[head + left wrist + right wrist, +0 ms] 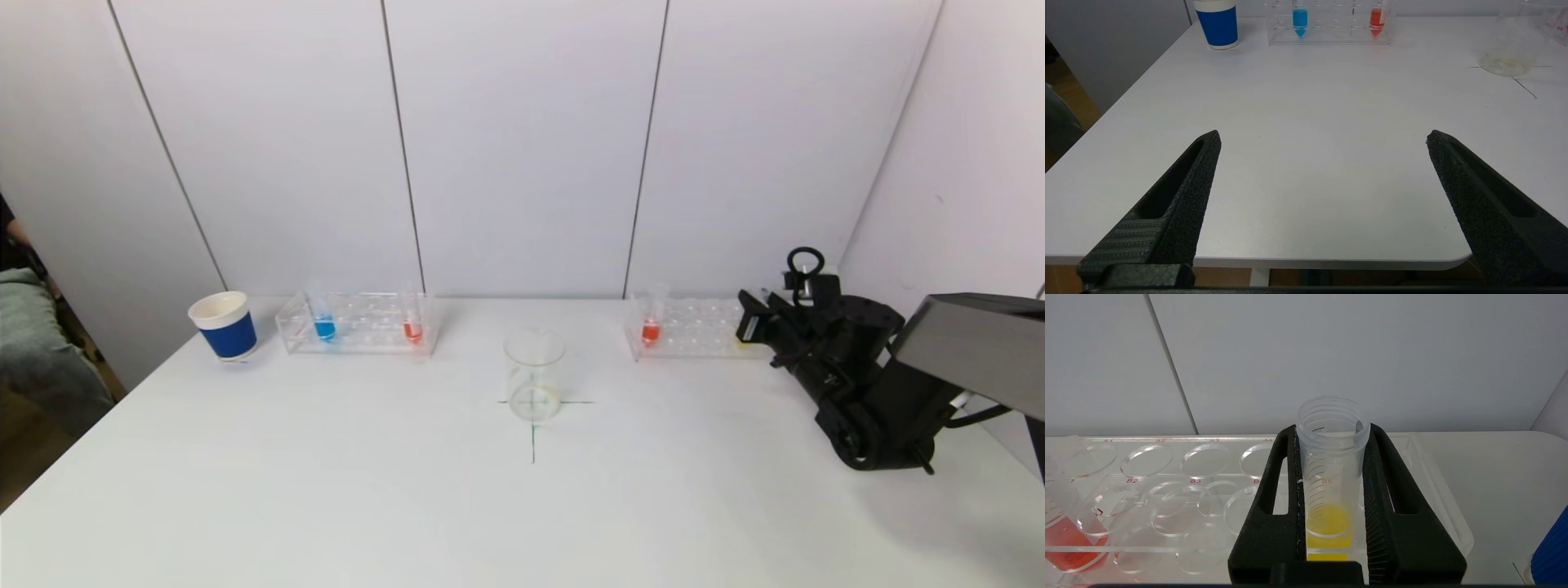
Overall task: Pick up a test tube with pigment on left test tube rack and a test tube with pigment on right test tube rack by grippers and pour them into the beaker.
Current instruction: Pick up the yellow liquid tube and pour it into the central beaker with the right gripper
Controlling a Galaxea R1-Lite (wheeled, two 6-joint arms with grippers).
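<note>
The left rack [359,322] holds a tube with blue pigment [324,327] and one with red pigment [412,329]. The right rack [694,327] holds a red-pigment tube [651,331]. My right gripper [1333,430] is at that rack's right end, shut on a tube with yellow pigment [1331,477] that stands upright in hole B5. The empty glass beaker [535,376] stands mid-table between the racks. My left gripper [1323,134] is open and empty over the table's near left edge, outside the head view.
A blue paper cup [223,325] stands left of the left rack. A blue object [1551,555] sits close beside the right rack's end. A cross mark [533,425] lies under the beaker. The wall runs right behind both racks.
</note>
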